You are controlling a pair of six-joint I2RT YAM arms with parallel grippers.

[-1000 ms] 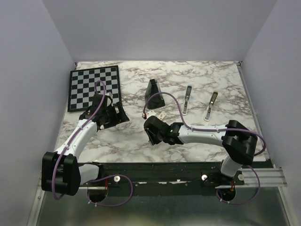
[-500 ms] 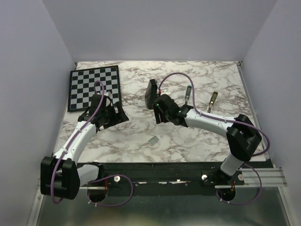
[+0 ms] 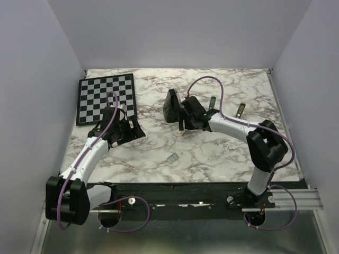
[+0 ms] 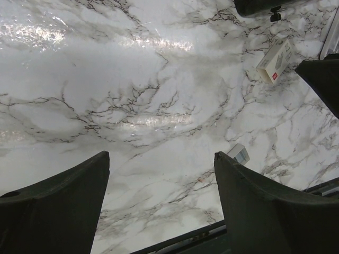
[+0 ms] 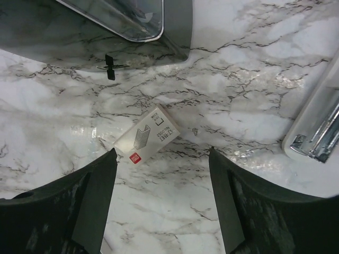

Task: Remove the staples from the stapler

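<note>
As far as the overhead view goes, the unloading looks done to me. The staples (image 3: 172,158) lie alone on the surface (image 3: 238,153) toward the near edge. They are well apart from the stapler (image 3: 212,100), which lies farther back, partly hidden behind my right arm. My right tool (image 3: 186,123) hangs just beside the black wedge (image 3: 171,106), over a small box (image 3: 183,133). My left tool (image 3: 132,131) sits near the chessboard (image 3: 106,98), off to the side. An olive bar (image 3: 240,110) lies to the right of the stapler.

From the left wrist, the left tool (image 4: 161,156) stands wide apart with only bare marble between its fingers. The staples (image 4: 238,154) show low and to the right, outside those fingers, and the box (image 4: 275,61) lies beyond.

From the right wrist, the right tool (image 5: 162,151) is also spread wide and carries nothing. The box (image 5: 148,135) lies just ahead of it, and one end of the stapler (image 5: 318,127) shows at the right edge, untouched. I cannot tell from here whether any staples remain in the stapler's channel. If none do, I judge that little is left beyond pulling both arms back.
</note>
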